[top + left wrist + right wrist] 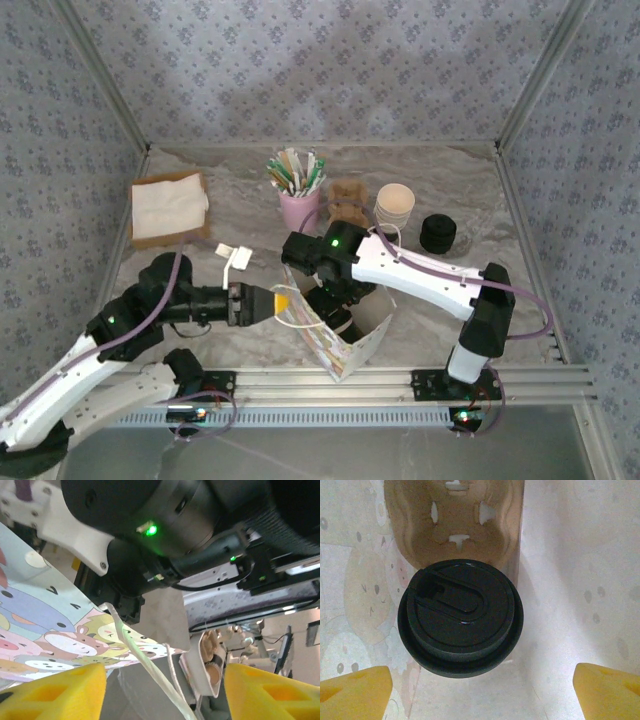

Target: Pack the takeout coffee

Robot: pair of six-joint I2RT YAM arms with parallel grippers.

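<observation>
coffee (461, 617) in carrier (461, 516) inside bag (340, 350), right gripper (481, 690) spread wide over it, left gripper (164, 690) unclenched round handle (132, 647)

The left arm (90, 365) comes in from low and left of the printed paper bag (335, 350). It lies nearly level, and its white link gives way to a black wrist that points rightward at the bag's left edge. The left gripper (283, 302) sits at that edge with its yellow fingers (50, 690) apart, and the bag's handle runs between them. The right arm (425, 272) rises from its base to the right of the bag, folds at the elbow and stretches leftward over the bag's mouth, a green light lit on its wrist. The right gripper (480, 695) points straight down inside the bag, its jaws spread wide and its yellow fingertips (355, 692) well apart.
</observation>
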